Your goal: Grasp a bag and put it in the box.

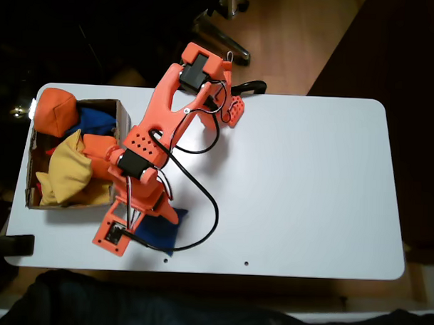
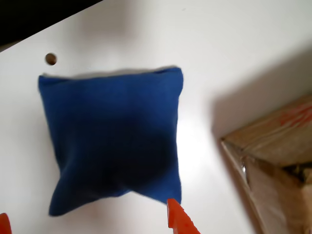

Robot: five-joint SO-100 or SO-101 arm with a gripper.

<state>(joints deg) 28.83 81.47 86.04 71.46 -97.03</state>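
The bag (image 2: 112, 136), royal blue and pillow-like, lies flat on the white table near its front edge. In the fixed view the bag (image 1: 163, 230) shows partly under my orange arm, just right of the box (image 1: 123, 120). My gripper (image 2: 90, 223) hangs over it, open. One orange fingertip (image 2: 175, 218) stands at the bag's near right corner and the other shows at the bottom left edge of the wrist view. The jaws are spread about as wide as the bag and nothing is held. In the fixed view my gripper (image 1: 157, 216) points down at the bag. A corner of the box (image 2: 273, 141) shows at the right of the wrist view.
The box holds orange (image 1: 58, 110), yellow (image 1: 68, 173) and blue (image 1: 97, 123) beanbags. A small hole in the table (image 2: 50, 59) lies beyond the bag. My black cable (image 1: 202, 190) loops right of the arm. The table's front edge (image 1: 199, 272) is close.
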